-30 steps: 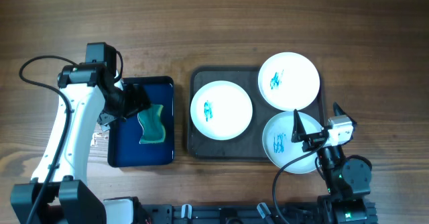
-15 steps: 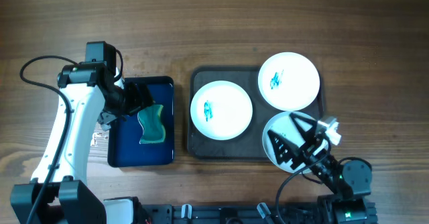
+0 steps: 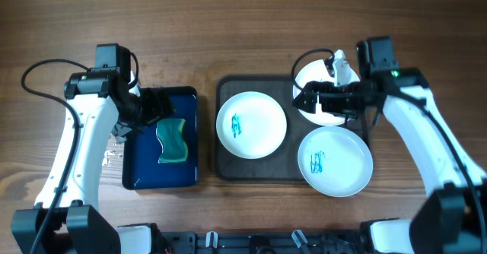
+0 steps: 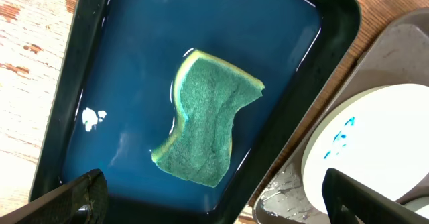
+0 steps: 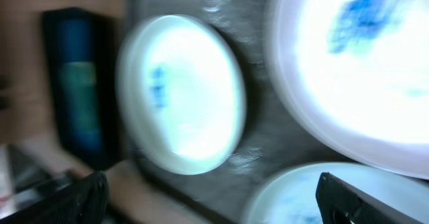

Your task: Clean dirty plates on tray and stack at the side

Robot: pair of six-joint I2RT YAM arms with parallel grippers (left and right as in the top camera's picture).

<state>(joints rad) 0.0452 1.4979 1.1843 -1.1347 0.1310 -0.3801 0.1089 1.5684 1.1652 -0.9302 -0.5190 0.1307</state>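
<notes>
Right arm (image 3: 415, 125) has swung over the far blue-smeared plate (image 3: 310, 77), jaws wide open, empty.

Tray (image 3: 228, 168): dark, holding three white plates with blue smears.
Blue tub (image 3: 141, 174): just left of the tray, green sponge (image 3: 172, 140) inside.
Left gripper (image 3: 158, 108): above the tub.
Right gripper (image 3: 303, 102): over the tray's far-right plate (image 3: 313, 77).

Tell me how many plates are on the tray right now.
3. The left plate fills the tray's left half; the back-right plate is partly hidden under the right arm; the front-right plate overhangs the edge.
</notes>
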